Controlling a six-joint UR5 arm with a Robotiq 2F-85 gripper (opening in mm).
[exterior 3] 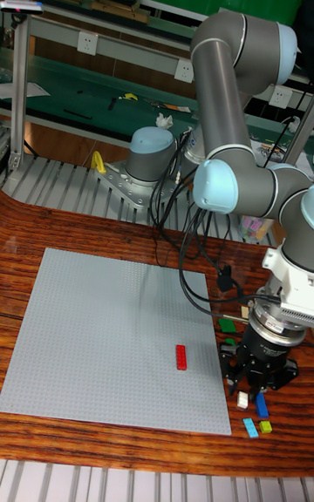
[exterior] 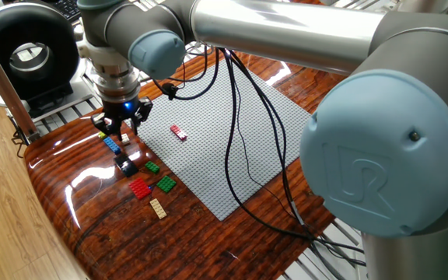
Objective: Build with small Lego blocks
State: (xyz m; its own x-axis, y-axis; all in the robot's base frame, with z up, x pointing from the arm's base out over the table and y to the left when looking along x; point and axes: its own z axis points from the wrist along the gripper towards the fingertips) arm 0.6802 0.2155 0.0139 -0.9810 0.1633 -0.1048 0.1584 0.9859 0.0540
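Lego blocks clustered on bare wood table point(exterior: 92, 233) just off left edge of grey baseplate point(exterior: 232, 148). One red block point(exterior: 178, 132) sits alone on baseplate, well apart from the rest; same block in tall fixed view point(exterior 3: 181, 356), lying flat, long side running away from the plate's near edge. Off-plate group in fixed view: blue block point(exterior: 113, 145), black block point(exterior: 125, 165), small green block point(exterior: 152, 166), larger green block point(exterior: 166, 183), red plate point(exterior: 139, 188), tan block point(exterior: 158, 208). White piece point(exterior: 124, 138) directly under the fingers, blue one just beside it. Tall fixed view shows white block point(exterior 3: 242, 399), blue point(exterior 3: 262, 404), light blue point(exterior 3: 250, 427) and yellow-green point(exterior 3: 265, 425) bits near table's front edge, green ones point(exterior 3: 228, 325) partly hidden behind the wrist. Gripper point(exterior: 120, 124) low over cluster's far end, pointing straight down, blue light lit on wrist. Fingers slightly spread, narrow gap, nothing seen clamped between. Contact with white piece: cannot tell, tips blocked in both views. Black cables point(exterior: 239, 132) drape from arm across baseplate.
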